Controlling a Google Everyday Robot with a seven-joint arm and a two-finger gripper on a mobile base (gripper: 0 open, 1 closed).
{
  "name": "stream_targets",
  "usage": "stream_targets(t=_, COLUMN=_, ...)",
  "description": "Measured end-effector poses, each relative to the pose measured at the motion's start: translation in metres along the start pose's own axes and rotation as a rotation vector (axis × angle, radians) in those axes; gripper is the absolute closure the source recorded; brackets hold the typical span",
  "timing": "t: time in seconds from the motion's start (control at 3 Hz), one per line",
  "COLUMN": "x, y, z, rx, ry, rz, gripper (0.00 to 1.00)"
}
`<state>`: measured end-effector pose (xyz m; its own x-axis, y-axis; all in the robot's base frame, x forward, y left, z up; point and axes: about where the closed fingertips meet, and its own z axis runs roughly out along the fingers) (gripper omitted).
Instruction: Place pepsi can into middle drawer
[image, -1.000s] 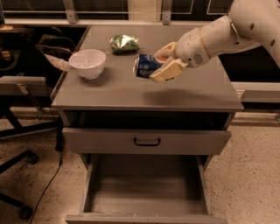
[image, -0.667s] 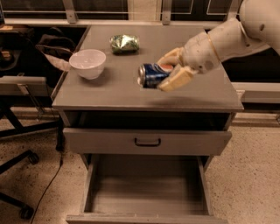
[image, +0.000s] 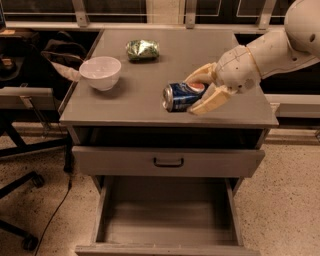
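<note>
The pepsi can (image: 179, 97), blue with a silver end facing left, lies sideways in my gripper (image: 196, 95). The gripper is shut on it, one beige finger behind and one in front. It holds the can just over the front right part of the grey cabinet top (image: 125, 102). The middle drawer (image: 167, 222) is pulled out below, showing a plain flat floor and low side walls. It lies below and in front of the can.
A white bowl (image: 100, 72) sits at the left of the cabinet top and a shiny green snack bag (image: 142, 49) at the back. A grey drawer front with a dark handle (image: 168, 161) is above the open drawer. A chair base (image: 20, 210) and a cable are at the left.
My gripper has carried the can toward the front edge of the cabinet top and slightly right. The can has turned to lie more level.
</note>
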<state>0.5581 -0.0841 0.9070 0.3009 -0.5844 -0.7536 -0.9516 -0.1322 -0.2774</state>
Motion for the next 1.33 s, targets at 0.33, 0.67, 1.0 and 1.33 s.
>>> stream_targets(t=0.33, x=-0.002, y=-0.001, z=0.004, rx=0.026, ry=0.026, rz=0.009, gripper=1.0)
stream_targets(t=0.67, x=-0.013, y=0.012, z=0.001, rx=0.097, ry=0.056, rz=0.023, gripper=1.0)
stream_targets(t=1.0, x=-0.011, y=0.044, z=0.007, rx=0.141, ry=0.073, rz=0.071, gripper=1.0)
stream_targets(t=1.33, x=-0.004, y=0.067, z=0.015, rx=0.206, ry=0.143, rz=0.113, gripper=1.0)
